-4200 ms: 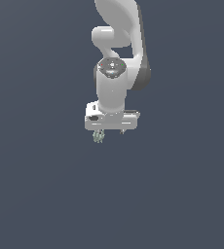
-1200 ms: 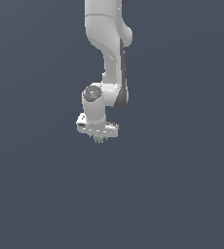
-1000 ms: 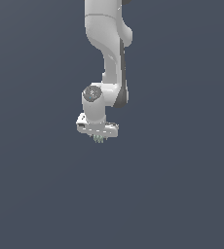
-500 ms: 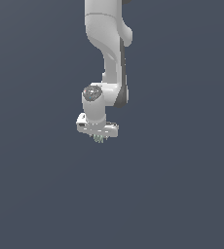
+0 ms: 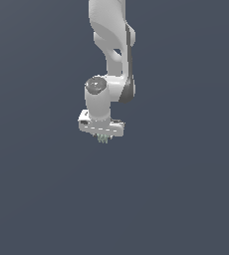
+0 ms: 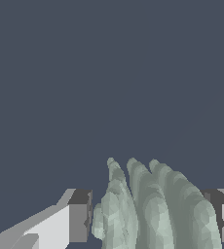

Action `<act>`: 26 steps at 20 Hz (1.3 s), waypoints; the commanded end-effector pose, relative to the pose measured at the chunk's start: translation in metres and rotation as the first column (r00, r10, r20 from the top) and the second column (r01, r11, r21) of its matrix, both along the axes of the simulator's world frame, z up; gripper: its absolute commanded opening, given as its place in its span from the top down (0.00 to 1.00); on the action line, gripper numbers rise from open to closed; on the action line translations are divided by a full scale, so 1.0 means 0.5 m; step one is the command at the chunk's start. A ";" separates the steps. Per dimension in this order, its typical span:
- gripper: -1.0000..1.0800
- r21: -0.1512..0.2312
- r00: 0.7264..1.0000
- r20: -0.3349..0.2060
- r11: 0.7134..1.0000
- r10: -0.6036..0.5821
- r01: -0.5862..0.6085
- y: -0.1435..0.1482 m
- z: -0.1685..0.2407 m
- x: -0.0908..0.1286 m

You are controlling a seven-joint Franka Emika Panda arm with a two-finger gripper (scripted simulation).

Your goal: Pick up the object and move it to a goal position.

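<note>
The arm (image 5: 111, 45) hung from twelve o'clock in the exterior view, its pincer (image 5: 103, 138) pointing toward six. The pincer was closed on the object (image 5: 103, 139), a pale green ridged cluster poking out just under the white bar (image 5: 100, 127), between both fingers (image 6: 80, 214).
</note>
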State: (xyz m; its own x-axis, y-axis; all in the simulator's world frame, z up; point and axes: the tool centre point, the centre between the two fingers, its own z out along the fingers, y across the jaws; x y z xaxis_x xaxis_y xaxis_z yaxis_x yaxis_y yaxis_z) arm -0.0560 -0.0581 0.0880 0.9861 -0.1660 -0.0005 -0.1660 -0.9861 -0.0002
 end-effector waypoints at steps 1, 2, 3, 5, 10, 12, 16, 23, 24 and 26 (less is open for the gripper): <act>1.00 -0.001 1.000 0.001 1.000 0.000 0.000 0.010 0.039 0.007; 1.00 -0.001 1.000 0.001 1.000 0.000 0.000 0.014 0.057 0.010; 1.00 -0.001 1.000 0.001 1.000 0.000 0.000 0.019 0.076 0.014; 1.00 -0.001 1.000 0.001 1.000 0.000 0.000 0.029 0.116 0.021; 1.00 -0.002 1.000 0.001 1.000 -0.001 0.001 0.056 0.223 0.041; 1.00 -0.002 1.000 0.001 1.000 -0.001 0.001 0.067 0.265 0.049; 1.00 -0.002 1.000 0.001 1.000 -0.001 0.001 0.088 0.347 0.065; 1.00 -0.001 1.000 0.000 1.000 0.000 0.000 0.121 0.478 0.095; 1.00 -0.001 1.000 0.000 1.000 0.000 0.000 0.125 0.492 0.098; 1.00 -0.001 1.000 0.000 1.000 0.000 0.000 0.131 0.518 0.105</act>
State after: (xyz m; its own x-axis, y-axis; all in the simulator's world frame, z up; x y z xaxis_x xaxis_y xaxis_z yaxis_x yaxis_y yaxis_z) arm -0.0058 0.0049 0.3368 0.9861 -0.1660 0.0017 -0.1660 -0.9861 0.0006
